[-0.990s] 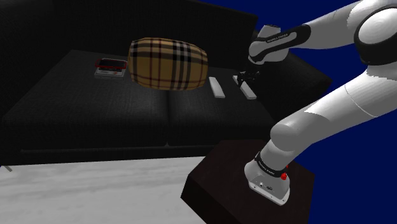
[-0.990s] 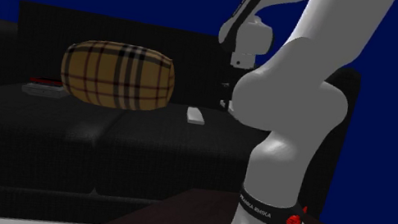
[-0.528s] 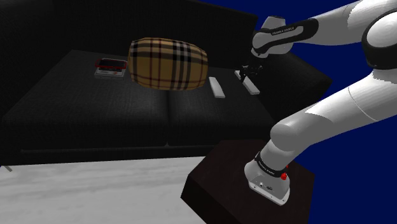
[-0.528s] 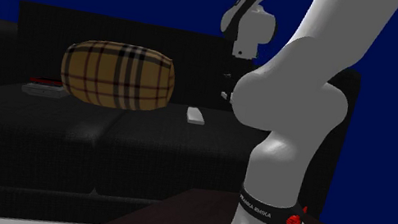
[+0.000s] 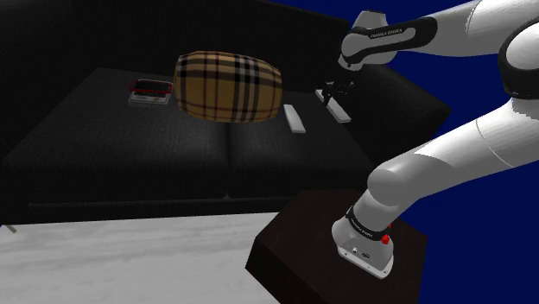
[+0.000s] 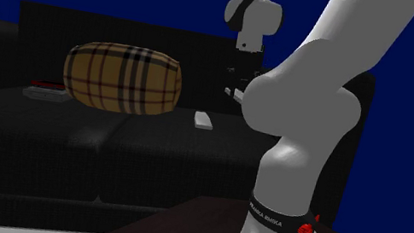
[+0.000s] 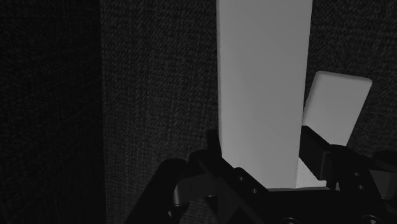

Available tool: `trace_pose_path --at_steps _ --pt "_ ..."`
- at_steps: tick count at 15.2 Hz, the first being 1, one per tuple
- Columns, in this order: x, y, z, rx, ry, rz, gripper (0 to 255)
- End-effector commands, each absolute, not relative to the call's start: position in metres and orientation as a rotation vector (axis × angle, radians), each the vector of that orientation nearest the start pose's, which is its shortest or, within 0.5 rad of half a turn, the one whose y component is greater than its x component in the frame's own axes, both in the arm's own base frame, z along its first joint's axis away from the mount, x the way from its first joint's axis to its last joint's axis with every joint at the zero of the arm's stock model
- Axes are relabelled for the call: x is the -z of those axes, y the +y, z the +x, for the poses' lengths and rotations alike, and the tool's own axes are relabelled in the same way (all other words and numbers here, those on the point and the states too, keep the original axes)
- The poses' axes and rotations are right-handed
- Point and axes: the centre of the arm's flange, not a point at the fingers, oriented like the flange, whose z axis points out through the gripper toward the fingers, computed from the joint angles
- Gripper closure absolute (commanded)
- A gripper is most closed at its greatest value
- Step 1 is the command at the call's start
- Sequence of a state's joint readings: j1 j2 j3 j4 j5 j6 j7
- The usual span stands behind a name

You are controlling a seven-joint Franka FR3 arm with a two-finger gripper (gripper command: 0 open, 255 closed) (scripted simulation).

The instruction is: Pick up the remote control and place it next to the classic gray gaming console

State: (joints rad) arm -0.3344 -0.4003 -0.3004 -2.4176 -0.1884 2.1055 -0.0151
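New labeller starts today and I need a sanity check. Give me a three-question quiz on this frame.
1. True or false: the gripper is shut on the white remote.
2. In the shoulder view, what lies between the grey console and the second white bar? A) a lamp B) the plaid cushion C) a book
3. Fill in: the console and cushion both rest on a ____.

Key: 1 true; 2 B; 3 black sofa.
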Motion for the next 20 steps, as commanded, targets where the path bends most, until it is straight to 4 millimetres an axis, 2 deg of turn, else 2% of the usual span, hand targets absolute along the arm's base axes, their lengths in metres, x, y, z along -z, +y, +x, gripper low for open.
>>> trace_pose_path --at_steps 1,20 --pt "-0.459 -0.248 0.355 0.093 0.814 -3.107 255" --pt "-0.46 -0.037 0.492 0.093 0.814 -3.107 255"
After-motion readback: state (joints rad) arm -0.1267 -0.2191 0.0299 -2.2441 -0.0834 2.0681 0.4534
